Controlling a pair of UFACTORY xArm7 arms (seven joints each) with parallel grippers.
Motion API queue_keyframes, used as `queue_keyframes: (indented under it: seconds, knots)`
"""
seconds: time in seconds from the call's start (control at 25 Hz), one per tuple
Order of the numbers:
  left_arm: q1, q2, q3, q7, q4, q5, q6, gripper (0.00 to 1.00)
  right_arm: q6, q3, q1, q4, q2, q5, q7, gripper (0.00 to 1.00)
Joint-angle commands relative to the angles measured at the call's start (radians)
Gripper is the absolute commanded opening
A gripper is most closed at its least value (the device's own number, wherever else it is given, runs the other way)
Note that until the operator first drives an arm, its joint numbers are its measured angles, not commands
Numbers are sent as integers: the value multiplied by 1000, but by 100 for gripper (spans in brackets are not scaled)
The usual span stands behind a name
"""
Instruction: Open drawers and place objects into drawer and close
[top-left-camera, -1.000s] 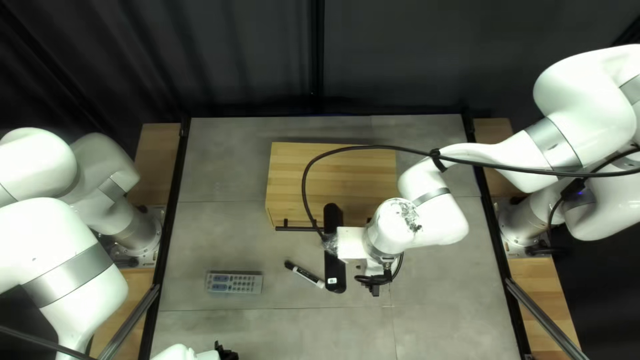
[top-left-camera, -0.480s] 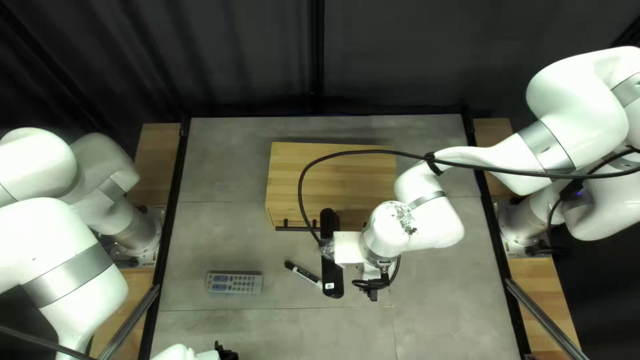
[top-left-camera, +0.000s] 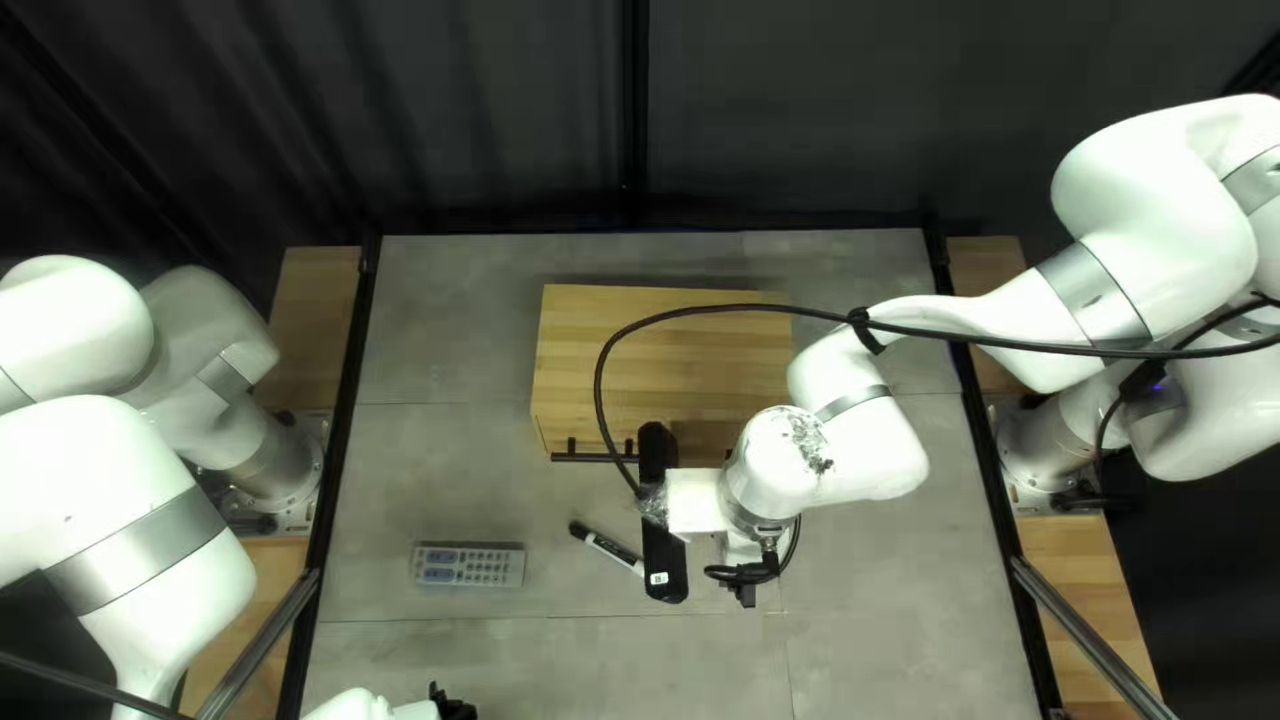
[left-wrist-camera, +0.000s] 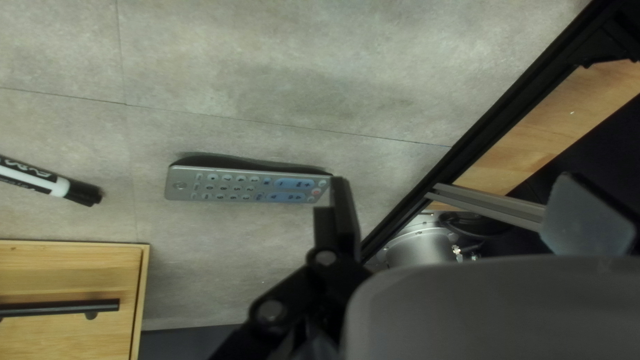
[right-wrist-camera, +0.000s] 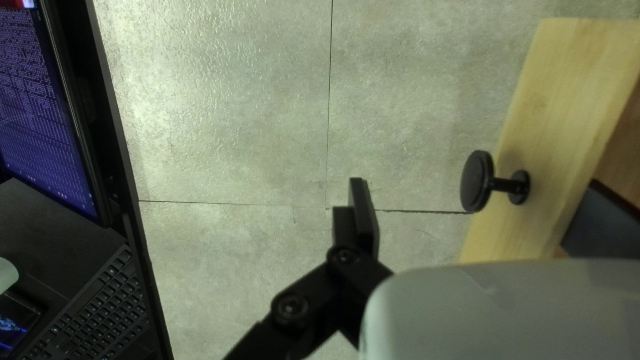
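Lying near the remote [top-left-camera: 467,567] is 1 black-and-white marker [top-left-camera: 610,548].

Right wrist view: you've got a lit screen [right-wrist-camera: 47,113] and a black keyboard [right-wrist-camera: 100,307] past the black edge rail [right-wrist-camera: 115,133], plus a pale rounded thing [right-wrist-camera: 7,275] near the keys, can't tell what. Top left view: you see a dark curtain [top-left-camera: 467,120] behind the grey table [top-left-camera: 440,320], wooden boards [top-left-camera: 315,320] and slanted metal bars [top-left-camera: 263,643] along both sides
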Motion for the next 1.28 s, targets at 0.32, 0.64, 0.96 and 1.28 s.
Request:
queue_keyframes:
  seconds: [0.32,0.64,0.96,1.28]
  knots:
    - [0,0,0,0,0,0,0,100,11,5,12,15,6,-15,19,100]
    - [0,0,0,0,0,0,0,100,25,9,22,33,14,-28,36,100]
    - [0,0,0,0,0,0,0,100,43,14,34,54,22,-40,56,100]
    - [0,0,0,0,0,0,0,100,65,19,45,81,30,-53,71,100]
